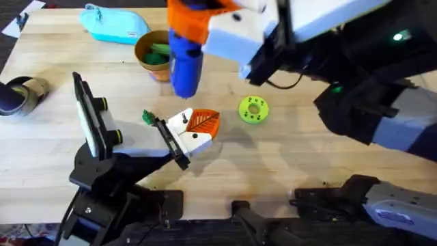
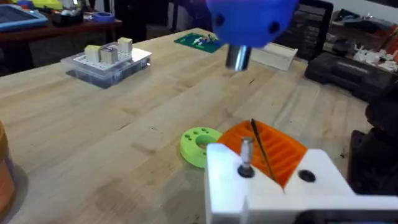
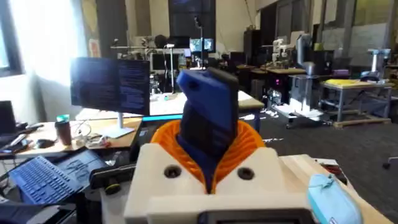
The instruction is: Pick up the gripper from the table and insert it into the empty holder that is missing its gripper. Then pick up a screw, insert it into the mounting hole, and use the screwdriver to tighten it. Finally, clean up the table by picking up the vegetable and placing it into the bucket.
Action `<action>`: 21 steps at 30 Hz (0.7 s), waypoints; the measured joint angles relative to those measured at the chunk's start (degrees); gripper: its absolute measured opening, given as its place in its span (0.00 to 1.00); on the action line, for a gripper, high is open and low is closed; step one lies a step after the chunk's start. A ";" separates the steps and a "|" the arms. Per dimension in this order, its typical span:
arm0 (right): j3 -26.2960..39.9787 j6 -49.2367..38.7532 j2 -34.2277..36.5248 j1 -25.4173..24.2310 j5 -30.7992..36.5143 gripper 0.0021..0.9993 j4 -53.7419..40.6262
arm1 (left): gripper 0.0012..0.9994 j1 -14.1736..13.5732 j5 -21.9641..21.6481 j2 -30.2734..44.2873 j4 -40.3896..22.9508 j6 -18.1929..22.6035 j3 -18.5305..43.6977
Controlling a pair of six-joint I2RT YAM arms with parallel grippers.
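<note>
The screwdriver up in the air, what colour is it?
The screwdriver is blue, clearest in the overhead view.

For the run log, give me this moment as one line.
right hand: shut on screwdriver, raised | screw: standing in gripper hole, not driven | vegetable: on table

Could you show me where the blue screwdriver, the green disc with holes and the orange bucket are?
Blue pen-shaped screwdriver (image 1: 185,65), overhead view, on its barrel.
Green round plastic disc with holes (image 1: 253,110), overhead view, on its top face.
Small orange round bucket with ochre rim (image 1: 142,46), overhead view, on its rim.
</note>
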 joint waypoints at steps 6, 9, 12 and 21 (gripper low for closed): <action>0.00 2.40 -0.43 -4.47 0.00 0.02 -0.74 | 0.02 0.00 0.00 0.00 0.00 0.00 0.00; 0.02 2.11 -0.54 -6.81 -0.11 0.02 -5.56 | 0.02 0.00 0.00 0.00 0.00 0.00 0.00; 0.20 -1.29 -0.67 -10.86 -0.09 0.02 -16.96 | 0.02 0.00 0.00 0.00 0.00 0.00 0.00; 0.24 -25.66 0.18 -25.53 18.60 0.02 -52.08 | 0.02 0.00 0.00 0.00 0.00 0.00 0.00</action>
